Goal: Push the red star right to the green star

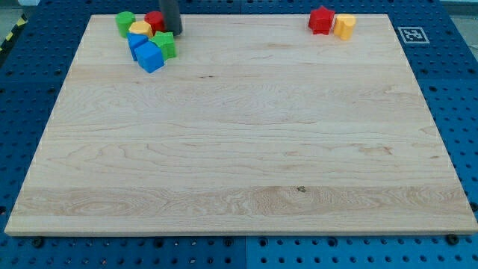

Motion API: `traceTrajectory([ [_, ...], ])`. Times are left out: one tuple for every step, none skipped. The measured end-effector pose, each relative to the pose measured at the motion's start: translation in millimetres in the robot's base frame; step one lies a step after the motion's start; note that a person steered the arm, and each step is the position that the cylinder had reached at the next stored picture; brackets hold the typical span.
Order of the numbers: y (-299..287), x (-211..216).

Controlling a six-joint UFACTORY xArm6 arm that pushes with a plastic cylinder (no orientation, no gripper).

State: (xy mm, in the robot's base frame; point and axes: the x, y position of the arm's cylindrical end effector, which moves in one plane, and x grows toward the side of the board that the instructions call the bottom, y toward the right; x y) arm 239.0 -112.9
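A cluster of blocks sits at the view's top left: a green block (125,22), a red block (154,19), a yellow block (140,30), two blue blocks (137,42) (150,57) and a green star-like block (166,45). My tip (172,33) comes down at the cluster's right side, beside the red block and just above the green star-like block; the rod hides part of the red block. A red star-like block (321,20) lies at the top right, touching a yellow block (344,26) on its right.
The wooden board (239,164) rests on a blue perforated table. A black-and-white marker tag (411,33) lies off the board's top right corner. Both block groups sit close to the board's top edge.
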Motion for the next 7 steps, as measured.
traceTrajectory([
  [74.9,7.5],
  [148.8,25.8],
  [200.7,57.3],
  [261.2,76.8],
  [327.1,77.6],
  [362.4,61.3],
  [362.3,21.9],
])
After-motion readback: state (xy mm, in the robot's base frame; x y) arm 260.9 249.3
